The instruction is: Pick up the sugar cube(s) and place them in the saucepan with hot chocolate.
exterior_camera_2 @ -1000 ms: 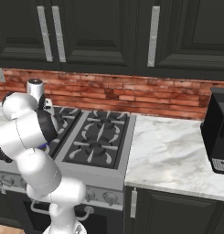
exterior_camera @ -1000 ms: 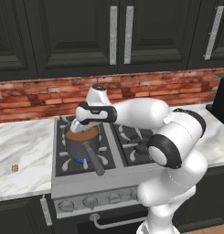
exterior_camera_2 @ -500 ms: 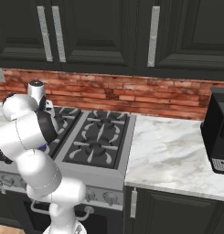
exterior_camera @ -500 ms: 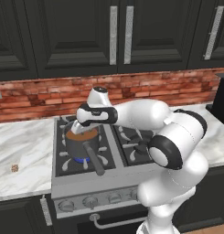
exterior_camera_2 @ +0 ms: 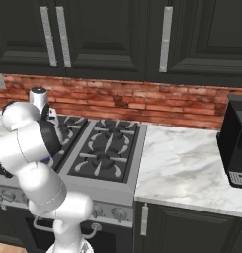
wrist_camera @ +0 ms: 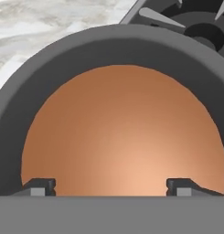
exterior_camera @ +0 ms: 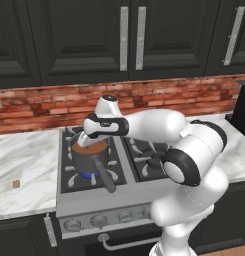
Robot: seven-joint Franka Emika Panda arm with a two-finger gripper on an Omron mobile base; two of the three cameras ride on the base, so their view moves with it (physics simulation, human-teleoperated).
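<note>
Gripper (wrist_camera: 111,185) now hangs with fingers spread wide and nothing between them (pinched narrower a second ago) over the saucepan (exterior_camera: 89,154), centre-left in the left base view — a cube probably dropped into the chocolate. One sugar cube (exterior_camera: 16,184) waits at far left.

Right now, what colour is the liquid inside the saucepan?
Smooth orange-brown liquid fills the dark grey saucepan; the hand view shows it best.
</note>
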